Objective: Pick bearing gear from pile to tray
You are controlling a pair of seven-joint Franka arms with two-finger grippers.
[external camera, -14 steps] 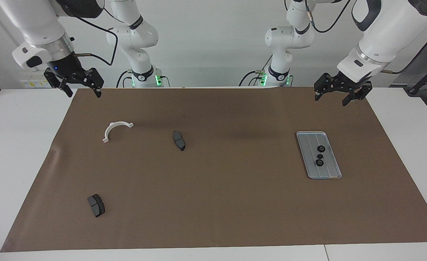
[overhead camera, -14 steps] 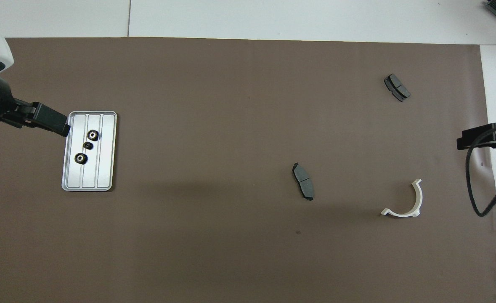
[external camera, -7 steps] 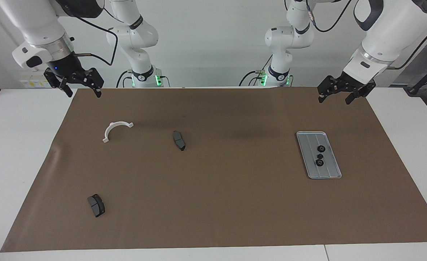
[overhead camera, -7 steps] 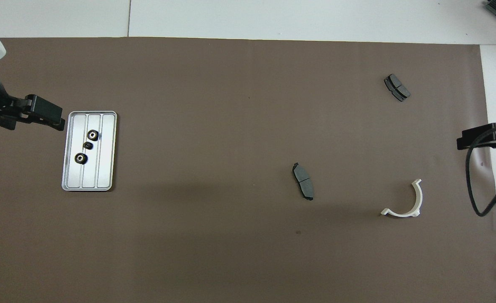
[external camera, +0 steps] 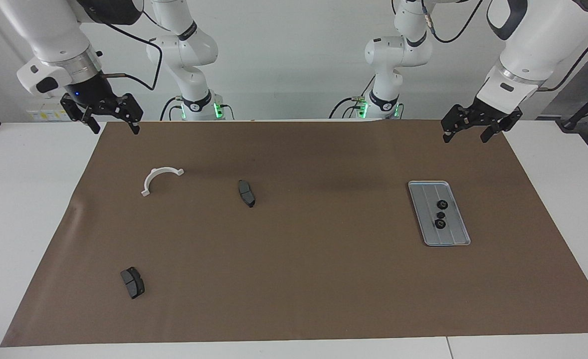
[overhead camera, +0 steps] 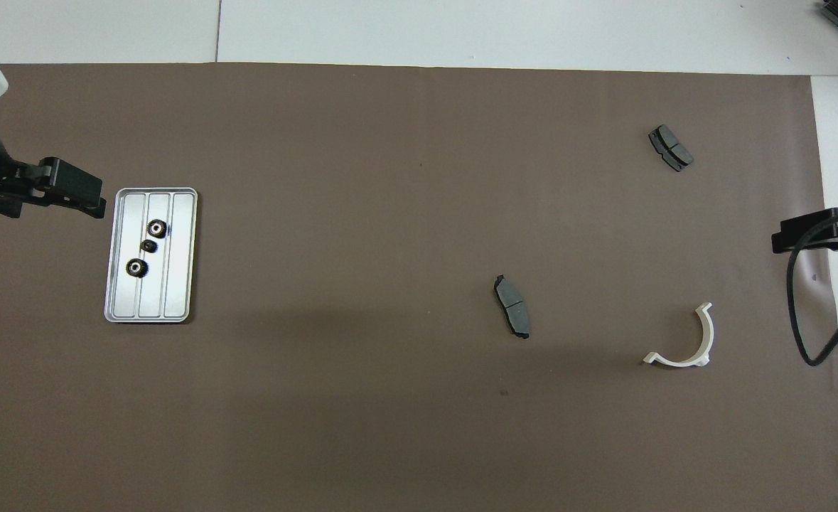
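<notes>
Brown mat (external camera: 323,279) covers white table (external camera: 19,209), w/ tray (external camera: 454,238) on it.

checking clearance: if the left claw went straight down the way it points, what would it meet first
Most likely bare brown mat, near its corner at the robots' edge. The open left claw hangs clear of the tray; depth is uncertain.

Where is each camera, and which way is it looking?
Facing view: high across the table, looking at the robots; both arms show in part, left gripper and right gripper up, open.
Overhead view: above the robots' end, looking steeply down; only the left gripper and right gripper poke in.
Both show the tray holding three gears, flipped side to side.
</notes>
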